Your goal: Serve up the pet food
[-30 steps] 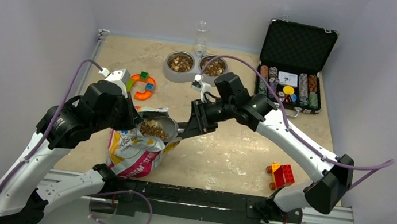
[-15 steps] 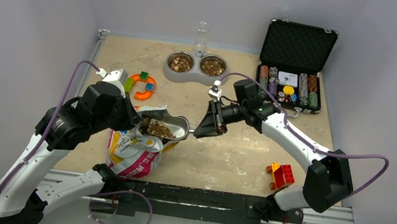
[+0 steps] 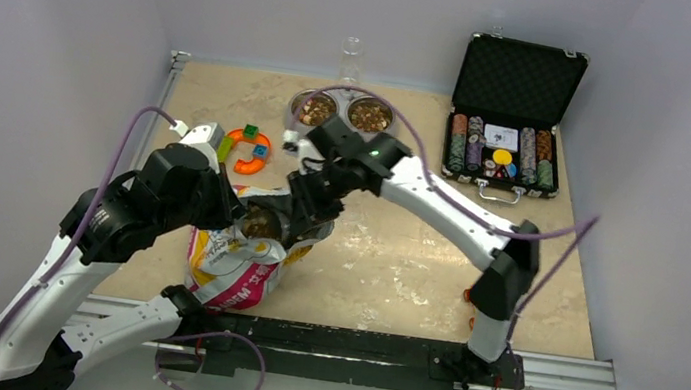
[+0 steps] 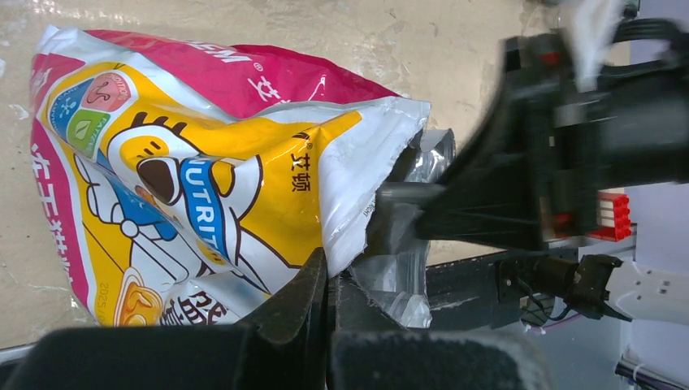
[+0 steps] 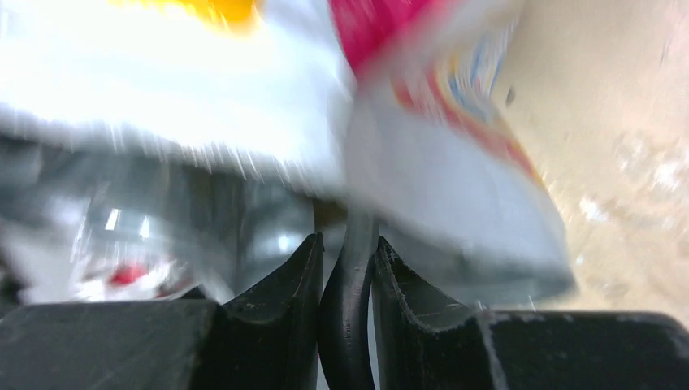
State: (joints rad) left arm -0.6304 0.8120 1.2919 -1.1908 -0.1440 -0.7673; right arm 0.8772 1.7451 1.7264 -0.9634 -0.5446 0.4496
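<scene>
The pet food shows as brown kibble in the open mouth of the printed foil bag, which stands at the near left of the table. My left gripper is shut on the bag's torn top edge, its fingertips pressed together on the foil. My right gripper reaches into the bag's mouth from the right. It is shut on the dark handle of a metal scoop, whose bowl is mostly hidden inside the bag. More kibble fills both steel bowls at the back.
A clear bottle stands behind the bowls. An open black case of poker chips sits at the back right. An orange toy with coloured cubes lies left of the bowls. Red bricks lie near the front edge, behind my right forearm.
The scoop, lifted out to the right with kibble half a second ago, is back in the bag's mouth. My right arm has swung left, elbow drawn inward. The left arm has not moved.
</scene>
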